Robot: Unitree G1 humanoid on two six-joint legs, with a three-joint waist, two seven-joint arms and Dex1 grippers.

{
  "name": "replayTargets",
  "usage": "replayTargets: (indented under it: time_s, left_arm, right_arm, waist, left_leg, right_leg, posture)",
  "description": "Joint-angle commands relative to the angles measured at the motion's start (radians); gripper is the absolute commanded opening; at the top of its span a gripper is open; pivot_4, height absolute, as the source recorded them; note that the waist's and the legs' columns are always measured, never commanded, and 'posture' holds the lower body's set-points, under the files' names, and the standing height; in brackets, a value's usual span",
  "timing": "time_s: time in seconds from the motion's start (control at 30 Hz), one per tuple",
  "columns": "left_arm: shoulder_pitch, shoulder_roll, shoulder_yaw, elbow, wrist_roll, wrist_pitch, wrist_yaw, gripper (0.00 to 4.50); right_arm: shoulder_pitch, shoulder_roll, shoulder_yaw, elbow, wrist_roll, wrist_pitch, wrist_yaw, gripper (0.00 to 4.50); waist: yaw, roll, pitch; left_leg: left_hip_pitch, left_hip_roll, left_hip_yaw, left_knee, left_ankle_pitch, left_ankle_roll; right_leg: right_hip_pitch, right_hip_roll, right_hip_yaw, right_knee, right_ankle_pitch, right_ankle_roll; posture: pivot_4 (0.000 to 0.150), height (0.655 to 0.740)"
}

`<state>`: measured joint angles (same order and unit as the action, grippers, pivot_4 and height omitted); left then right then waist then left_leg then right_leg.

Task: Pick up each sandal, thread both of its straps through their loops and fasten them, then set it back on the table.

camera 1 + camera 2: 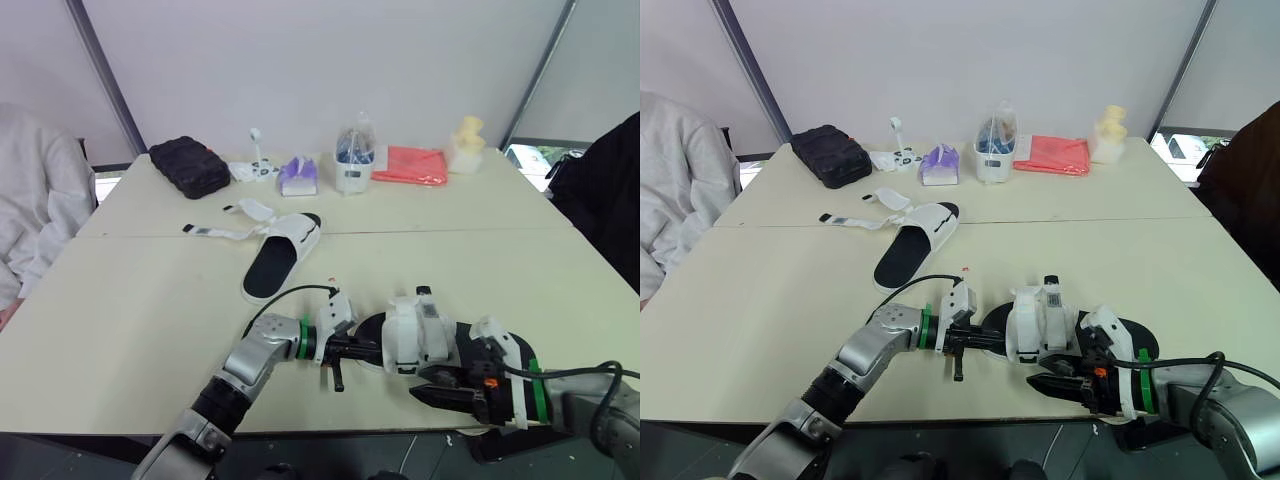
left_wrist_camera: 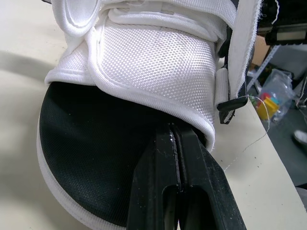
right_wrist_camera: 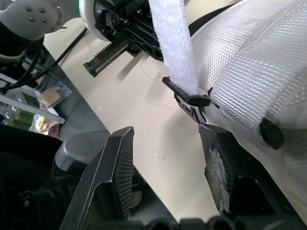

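The near sandal (image 1: pixel 420 335), black-soled with a white mesh upper, lies close to the table's front edge. My left gripper (image 1: pixel 352 347) points at its toe. In the left wrist view its fingers (image 2: pixel 158 158) are pressed together, shut, with their tips at the rim of the upper (image 2: pixel 153 62). My right gripper (image 1: pixel 440 392) sits at the sandal's near side, open. Ahead of its fingers (image 3: pixel 117 158) a white strap (image 3: pixel 175 43) passes through a black loop (image 3: pixel 192 100). The second sandal (image 1: pixel 280 255) lies mid-table, its straps (image 1: pixel 215 232) loose to the left.
Along the far side stand a black pouch (image 1: pixel 188 165), a purple packet (image 1: pixel 298 175), a clear bag of items (image 1: pixel 355 155), a red cloth (image 1: pixel 410 165) and a pale figure (image 1: pixel 466 143). A person's white sleeve (image 1: pixel 30 200) is at the left, and a dark-clothed person (image 1: pixel 610 190) is at the right.
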<state>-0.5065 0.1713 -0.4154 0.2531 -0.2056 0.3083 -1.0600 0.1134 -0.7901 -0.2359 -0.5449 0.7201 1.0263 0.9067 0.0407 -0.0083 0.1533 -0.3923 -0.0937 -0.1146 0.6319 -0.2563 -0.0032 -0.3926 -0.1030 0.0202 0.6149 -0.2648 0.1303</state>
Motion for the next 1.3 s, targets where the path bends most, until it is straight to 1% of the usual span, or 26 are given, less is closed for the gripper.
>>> replayTargets:
  time_s: [0.03, 0.23, 0.77, 1.1, 1.2, 1.27, 1.3]
  left_arm:
    - [0.026, 0.007, -0.026, 0.01, 0.024, 0.032, 0.002, 0.0]
    - [0.027, 0.007, -0.023, 0.009, 0.023, 0.035, 0.002, 0.0]
    - [0.021, 0.005, -0.016, 0.019, 0.02, 0.041, 0.002, 0.0]
    - [0.02, 0.003, -0.014, 0.021, 0.019, 0.046, 0.003, 0.0]
    - [0.022, 0.002, -0.014, 0.019, 0.019, 0.049, 0.005, 0.0]
    - [0.022, 0.001, -0.014, 0.019, 0.019, 0.049, 0.006, 0.0]
    - [0.021, 0.001, -0.014, 0.02, 0.019, 0.049, 0.006, 0.0]
  right_arm:
    - [0.003, 0.015, 0.0, -0.005, 0.002, -0.035, -0.03, 2.29]
    - [0.016, 0.05, 0.015, 0.011, -0.005, -0.069, -0.083, 2.29]
    - [0.03, 0.097, -0.036, 0.026, 0.036, -0.121, -0.159, 2.29]
    - [0.005, 0.133, -0.071, -0.02, 0.179, -0.072, -0.192, 2.29]
    - [0.005, 0.128, -0.068, -0.022, 0.19, -0.071, -0.201, 2.29]
    - [0.006, 0.125, -0.052, -0.012, 0.177, -0.081, -0.201, 1.78]
    - [0.007, 0.125, -0.046, -0.007, 0.173, -0.084, -0.199, 1.45]
  waist:
    - [0.0, 0.0, 0.0]
    - [-0.001, 0.0, 0.0]
    - [-0.001, 0.0, 0.0]
    - [-0.002, 0.0, 0.0]
    - [-0.002, 0.0, 0.0]
    - [-0.002, 0.0, 0.0]
    - [-0.003, 0.0, 0.0]
  left_leg:
    - [0.0, 0.0, 0.0, 0.0, 0.0, 0.0]
    - [0.0, 0.0, 0.0, 0.0, 0.0, 0.0]
    - [0.0, 0.0, 0.0, 0.001, 0.0, 0.0]
    - [0.001, 0.0, 0.0, 0.001, 0.0, 0.0]
    - [0.001, 0.0, 0.0, 0.001, 0.0, 0.0]
    - [0.001, 0.0, 0.0, 0.001, 0.0, 0.0]
    - [0.001, 0.0, 0.0, 0.001, 0.0, 0.0]
  right_leg:
    - [0.0, 0.0, 0.0, 0.0, 0.0, 0.0]
    - [0.0, 0.0, 0.0, 0.0, 0.0, 0.0]
    - [0.001, 0.0, 0.0, 0.0, 0.0, 0.0]
    - [0.0, 0.0, 0.0, 0.001, 0.0, 0.0]
    - [0.0, 0.0, 0.0, 0.001, 0.0, 0.0]
    - [0.0, 0.0, 0.0, 0.001, 0.0, 0.0]
    - [0.0, 0.0, 0.0, 0.001, 0.0, 0.0]
  posture:
    - [0.15, 0.74]
    - [0.15, 0.74]
    - [0.15, 0.74]
    - [0.15, 0.74]
    - [0.15, 0.74]
    - [0.15, 0.74]
    - [0.15, 0.74]
